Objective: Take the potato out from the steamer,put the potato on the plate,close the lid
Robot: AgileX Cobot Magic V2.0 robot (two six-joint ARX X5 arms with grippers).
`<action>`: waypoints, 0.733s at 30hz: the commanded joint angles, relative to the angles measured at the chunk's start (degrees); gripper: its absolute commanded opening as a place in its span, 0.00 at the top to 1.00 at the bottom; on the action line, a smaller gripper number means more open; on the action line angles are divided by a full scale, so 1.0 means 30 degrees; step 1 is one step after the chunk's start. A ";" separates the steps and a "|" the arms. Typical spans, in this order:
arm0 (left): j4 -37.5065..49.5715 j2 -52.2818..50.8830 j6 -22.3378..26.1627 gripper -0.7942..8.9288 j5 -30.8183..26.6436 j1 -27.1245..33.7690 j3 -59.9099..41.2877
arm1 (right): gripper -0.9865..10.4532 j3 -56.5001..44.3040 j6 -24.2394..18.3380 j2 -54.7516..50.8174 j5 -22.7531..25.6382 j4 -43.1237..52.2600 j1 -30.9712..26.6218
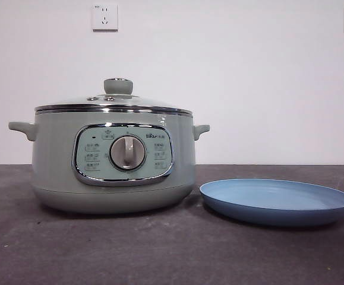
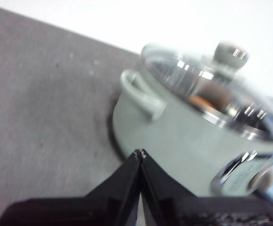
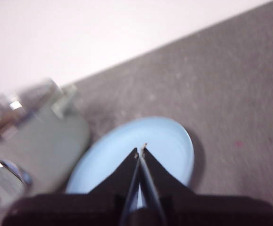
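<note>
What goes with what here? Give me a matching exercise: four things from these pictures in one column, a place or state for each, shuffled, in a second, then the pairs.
Things
1. orange-brown potato
2. clear glass lid with the sage-green knob
3. shallow round light-blue plate
4. left gripper

Places or states
A. holds nothing, on the table beside the pot
B. jaws shut, holding nothing, near a pot handle
C. inside the sage-green steamer, seen through glass
D. closed on the pot's chrome rim

Pairs: 1-C, 2-D, 3-A, 4-B
</note>
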 commanded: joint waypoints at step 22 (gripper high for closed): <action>-0.8786 0.8269 0.5974 0.93 0.8196 0.0000 1.1621 | 0.92 1.6400 -0.7519 1.2684 -0.7045 -1.3486 0.0568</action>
